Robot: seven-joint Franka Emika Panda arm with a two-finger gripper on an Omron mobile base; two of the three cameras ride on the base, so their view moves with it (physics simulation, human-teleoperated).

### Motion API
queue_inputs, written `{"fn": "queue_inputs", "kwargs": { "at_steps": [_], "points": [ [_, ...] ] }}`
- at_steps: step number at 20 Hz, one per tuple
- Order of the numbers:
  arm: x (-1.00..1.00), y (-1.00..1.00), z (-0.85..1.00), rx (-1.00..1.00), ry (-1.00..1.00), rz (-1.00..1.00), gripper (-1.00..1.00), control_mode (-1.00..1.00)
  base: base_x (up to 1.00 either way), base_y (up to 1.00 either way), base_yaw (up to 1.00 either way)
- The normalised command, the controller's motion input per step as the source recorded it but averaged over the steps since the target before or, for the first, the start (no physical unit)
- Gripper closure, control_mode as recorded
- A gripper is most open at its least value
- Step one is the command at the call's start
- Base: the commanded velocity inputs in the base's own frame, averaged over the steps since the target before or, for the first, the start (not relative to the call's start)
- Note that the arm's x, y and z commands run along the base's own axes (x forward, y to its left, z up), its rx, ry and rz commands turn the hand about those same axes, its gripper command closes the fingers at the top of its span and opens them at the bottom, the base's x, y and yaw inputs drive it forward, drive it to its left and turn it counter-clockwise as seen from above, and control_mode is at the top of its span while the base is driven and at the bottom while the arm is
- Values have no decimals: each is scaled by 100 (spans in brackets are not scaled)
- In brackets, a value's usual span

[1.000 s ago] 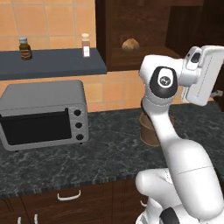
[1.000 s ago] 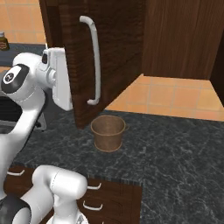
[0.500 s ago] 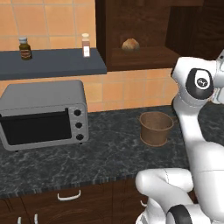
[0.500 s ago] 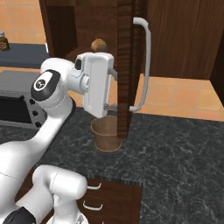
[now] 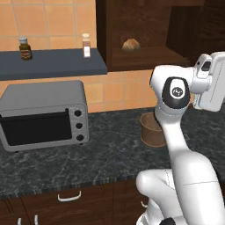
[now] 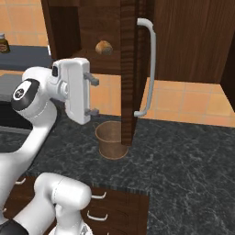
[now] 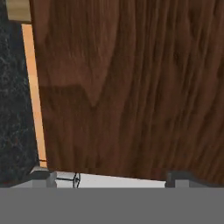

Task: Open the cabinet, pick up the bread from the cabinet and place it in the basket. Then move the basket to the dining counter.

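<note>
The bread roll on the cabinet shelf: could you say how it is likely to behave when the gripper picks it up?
The bread looks small and rounded, so it may roll on the cabinet shelf if nudged off-centre. It is probably light for its size and may squash under a hard squeeze. The open gripper looks wide enough to span it, though that is hard to judge from here.

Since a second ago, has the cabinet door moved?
Yes. In the right base view the cabinet door has swung right, further open, in front of part of the basket, exposing the bread. The open gripper holds nothing.
</note>
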Motion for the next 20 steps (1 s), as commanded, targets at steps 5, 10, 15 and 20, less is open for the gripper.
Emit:
{"fn": "queue_inputs", "kwargs": {
  "at_steps": [5,10,15,20],
  "points": [
    [32,88,-56,39,0,-1,-100,-100,0,0,0],
    [80,76,-91,69,1,-5,-100,-100,0,0,0],
    [95,31,-58,84,0,-16,-100,-100,0,0,0],
    [44,-3,-6,73,-22,-21,-100,-100,0,0,0]
  ]
}}
